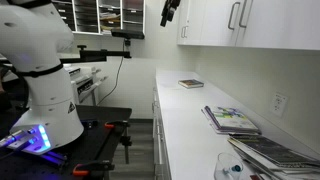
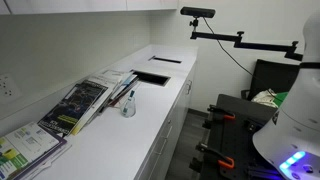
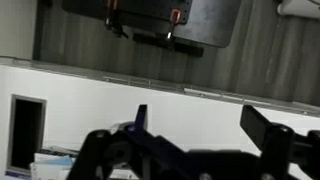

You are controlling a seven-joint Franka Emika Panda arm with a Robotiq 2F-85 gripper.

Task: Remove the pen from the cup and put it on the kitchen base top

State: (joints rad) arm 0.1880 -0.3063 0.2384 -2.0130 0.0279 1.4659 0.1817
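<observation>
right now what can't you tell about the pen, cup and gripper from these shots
- pen: too small in an exterior view to make out its colours or tip.
- cup: cut off by the bottom edge in an exterior view.
- gripper: open in the wrist view, but dark and blurred; it's well above the countertop, but its exact height over the countertop can't be judged.

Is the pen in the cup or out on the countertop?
Inside: in an exterior view the pen sticks up from the upright cup on the kitchen base top.
</observation>
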